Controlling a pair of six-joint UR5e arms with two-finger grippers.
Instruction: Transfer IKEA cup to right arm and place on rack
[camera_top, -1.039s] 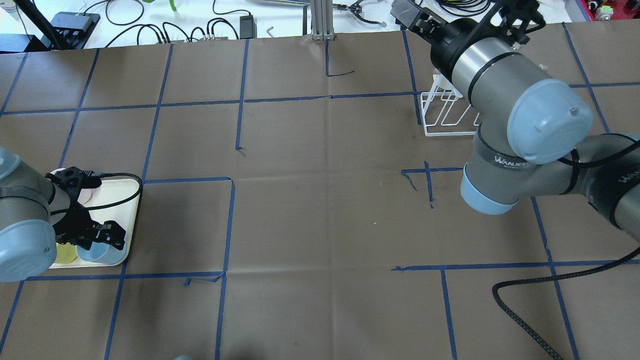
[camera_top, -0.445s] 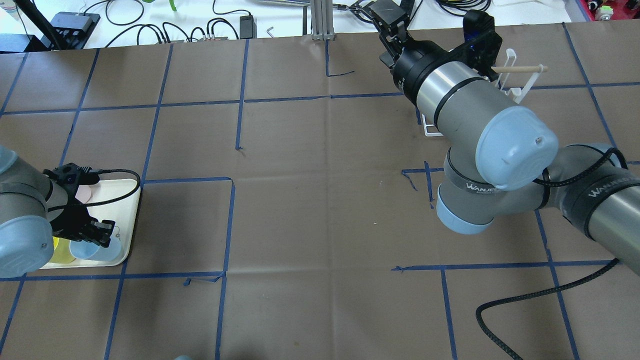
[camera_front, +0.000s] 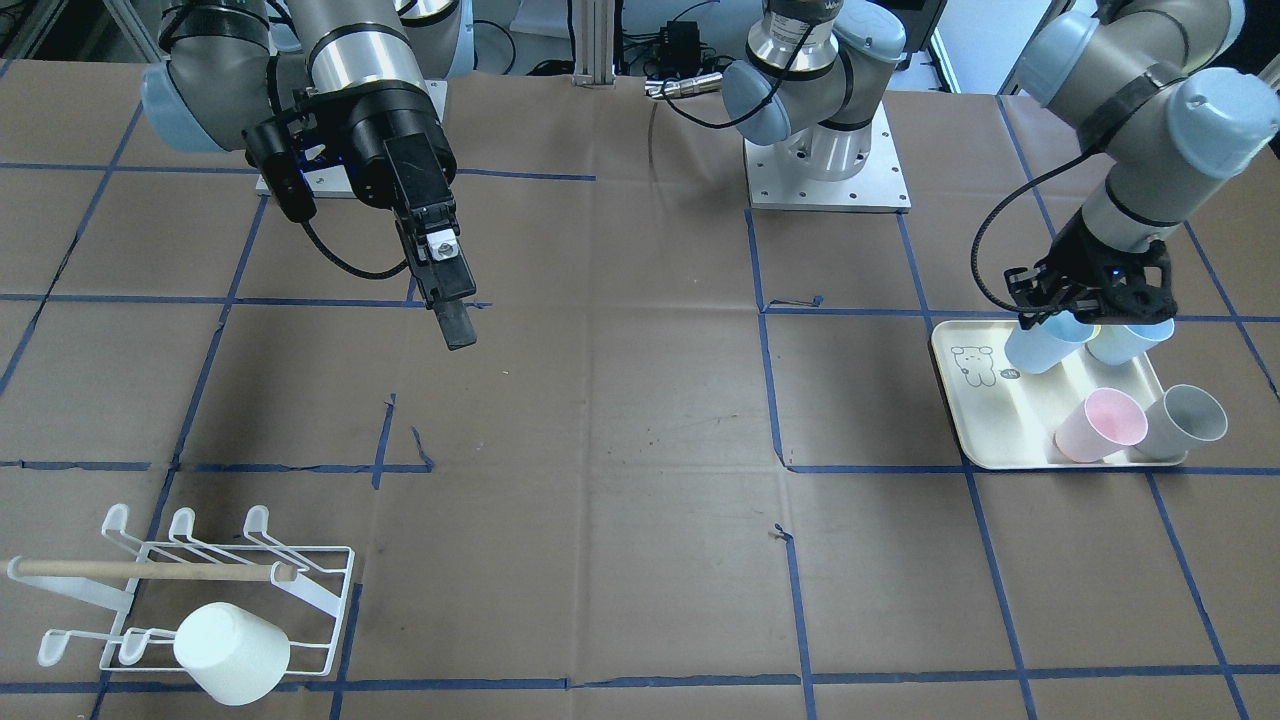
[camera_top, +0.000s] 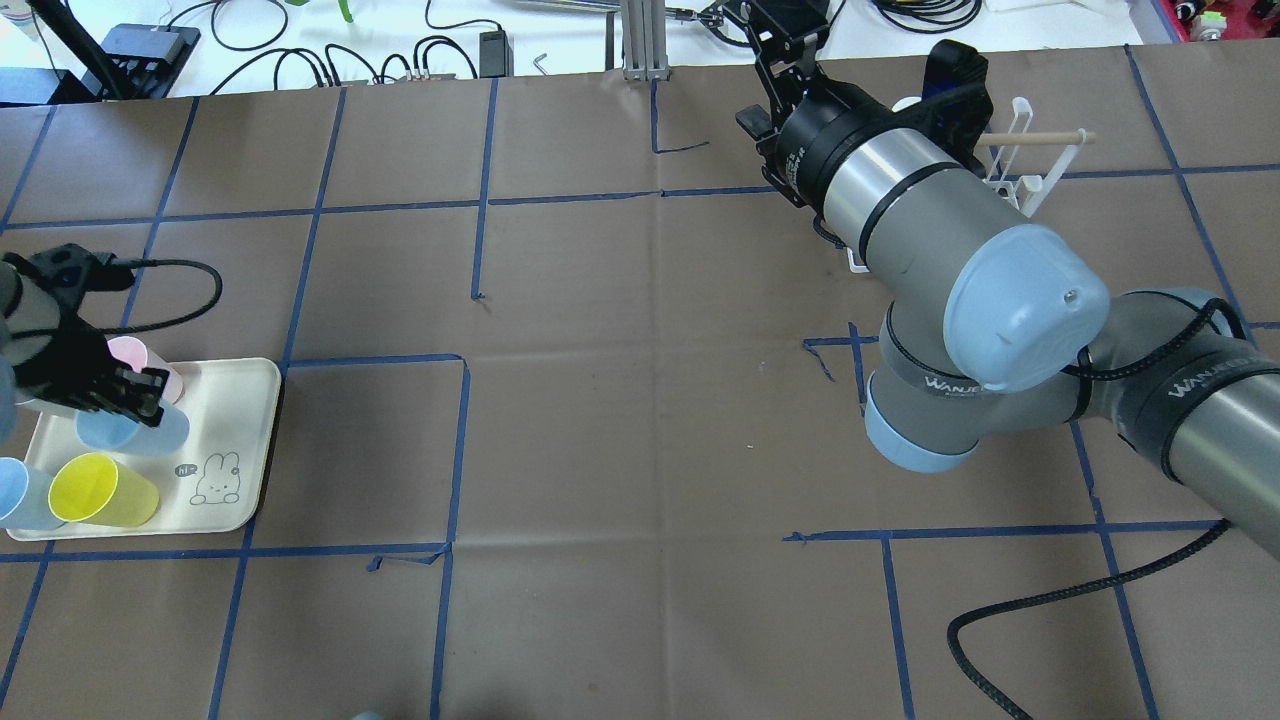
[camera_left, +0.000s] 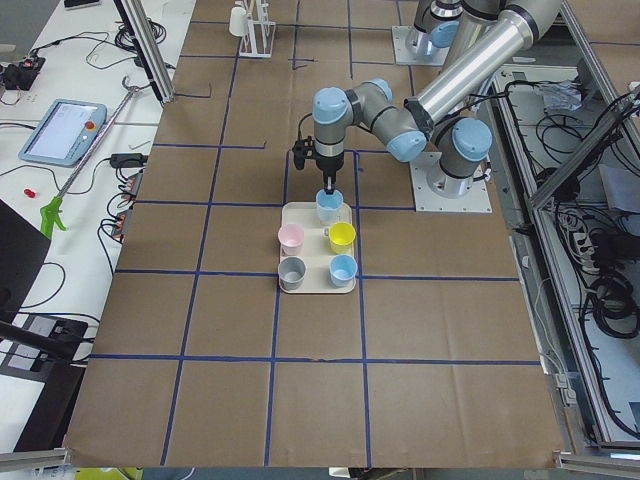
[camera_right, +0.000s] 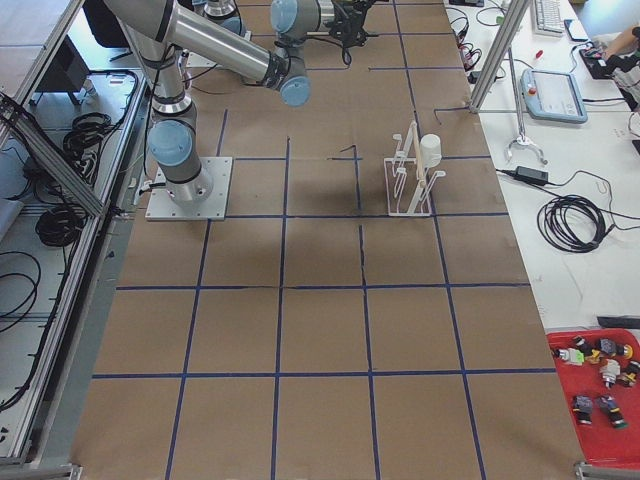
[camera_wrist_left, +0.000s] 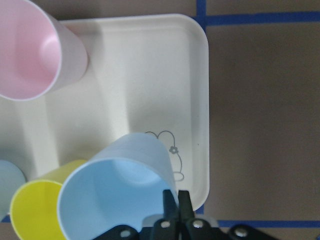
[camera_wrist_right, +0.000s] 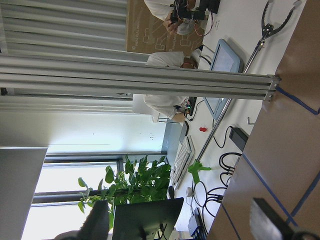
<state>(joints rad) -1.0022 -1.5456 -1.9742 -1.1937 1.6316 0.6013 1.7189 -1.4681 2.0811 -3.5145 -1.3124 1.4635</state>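
Seen from the operators' side, the left gripper (camera_wrist_left: 177, 200) at 3 o'clock pinches the rim of a blue cup (camera_front: 1040, 345), which hangs tilted over the 11 o'clock corner of the tray (camera_front: 1000, 420). The right gripper (camera_front: 458, 325) hovers at 10 o'clock with its fingers spread wide. It is well apart from the rack (camera_front: 150, 570) at 8 o'clock, where a white cup (camera_front: 232, 652) sits.

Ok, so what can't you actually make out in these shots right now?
Overhead view: the right arm covers most of the rack.
Overhead view: the left arm hides the grey cup; the frame's left edge cuts a second blue cup.
Front-facing view: the left claw and its held blue cup hide nearly all of the yellow cup.
Left side view: too small to tell whether the held cup's base is clear of the tray.
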